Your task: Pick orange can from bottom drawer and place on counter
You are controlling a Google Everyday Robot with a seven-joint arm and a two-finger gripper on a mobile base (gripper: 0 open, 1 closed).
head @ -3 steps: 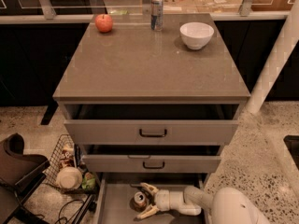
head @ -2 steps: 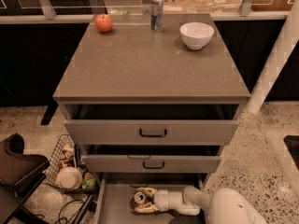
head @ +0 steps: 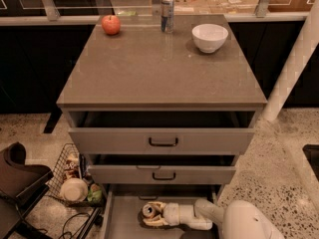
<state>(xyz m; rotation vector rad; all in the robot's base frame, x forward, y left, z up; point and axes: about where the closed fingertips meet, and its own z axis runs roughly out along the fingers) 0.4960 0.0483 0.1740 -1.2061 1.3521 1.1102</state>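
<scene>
Lower centre of frame: orange can (head: 148, 210), silver top facing camera, upright in open bottom drawer (head: 121, 219), clasped by gripper (head: 151, 214); grey-brown counter (head: 159, 68) above.

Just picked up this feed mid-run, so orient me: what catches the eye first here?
First, the white arm at the bottom of the view, with its gripper at the orange can inside the open bottom drawer. Next, the counter above, with a red apple, a slim blue-and-silver can and a white bowl along its far edge.
</scene>
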